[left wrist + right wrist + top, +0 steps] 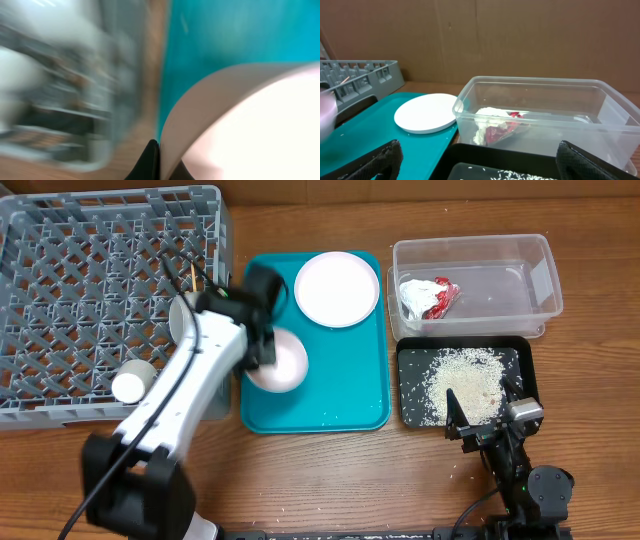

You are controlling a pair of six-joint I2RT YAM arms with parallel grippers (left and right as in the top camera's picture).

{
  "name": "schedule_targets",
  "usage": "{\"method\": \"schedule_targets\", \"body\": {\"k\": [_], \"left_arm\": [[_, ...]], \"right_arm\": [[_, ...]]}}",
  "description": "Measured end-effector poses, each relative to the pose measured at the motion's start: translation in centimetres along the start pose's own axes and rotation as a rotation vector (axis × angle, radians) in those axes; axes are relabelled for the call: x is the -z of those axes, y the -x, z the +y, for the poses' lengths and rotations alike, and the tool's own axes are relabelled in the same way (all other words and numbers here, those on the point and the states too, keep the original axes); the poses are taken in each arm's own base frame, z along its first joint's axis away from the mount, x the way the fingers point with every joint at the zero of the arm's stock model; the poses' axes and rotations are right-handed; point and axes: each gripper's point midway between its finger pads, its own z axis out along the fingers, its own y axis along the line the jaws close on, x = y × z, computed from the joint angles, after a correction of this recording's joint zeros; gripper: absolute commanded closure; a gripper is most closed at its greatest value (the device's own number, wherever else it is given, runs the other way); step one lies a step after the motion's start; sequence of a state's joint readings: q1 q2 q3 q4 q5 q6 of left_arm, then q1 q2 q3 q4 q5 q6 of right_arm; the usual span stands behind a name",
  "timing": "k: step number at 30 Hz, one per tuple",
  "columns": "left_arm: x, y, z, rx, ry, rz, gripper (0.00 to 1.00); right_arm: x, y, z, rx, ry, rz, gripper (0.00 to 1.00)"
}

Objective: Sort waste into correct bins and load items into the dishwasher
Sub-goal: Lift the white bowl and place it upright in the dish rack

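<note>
fingers point(148, 162) of the left gripper point(161, 167) clamp the rim of the round white bowl point(250, 125) above the teal plastic tray point(240, 30); right gripper point(485, 160) fingers point(380, 160) spread wide, empty.

You have even, bright overhead light; the table point(330, 480) shows only soft shadows and the picture is sharp except for the motion-blurred left arm. Your left wrist view is heavily motion-blurred: the rack point(55, 90) smears to grey, and the bowl point(240, 125) close to the lens washes out. Your right wrist view is sharp, with faint glare on the clear bin point(545, 100).
</note>
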State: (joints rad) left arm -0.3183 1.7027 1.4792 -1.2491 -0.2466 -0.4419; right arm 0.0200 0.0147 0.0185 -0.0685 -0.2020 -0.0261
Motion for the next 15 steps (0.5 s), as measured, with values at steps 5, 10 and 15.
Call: {"method": "schedule_targets", "body": {"k": [5, 10, 15], "left_arm": [[10.2, 4.8, 7.0, 0.093, 0.240, -0.334, 0.96], [13.5, 6.7, 12.7, 0.183, 0.548, -0.493, 0.96], [12.4, 8.3, 16.6, 0.218, 0.812, -0.483, 0.96]], "right_arm": [[0.0, 0.0, 0.0, 0.000, 0.001, -0.001, 0.00], [0.0, 0.0, 0.0, 0.000, 0.000, -0.001, 0.00], [0.0, 0.0, 0.0, 0.000, 0.001, 0.000, 0.00]]}}
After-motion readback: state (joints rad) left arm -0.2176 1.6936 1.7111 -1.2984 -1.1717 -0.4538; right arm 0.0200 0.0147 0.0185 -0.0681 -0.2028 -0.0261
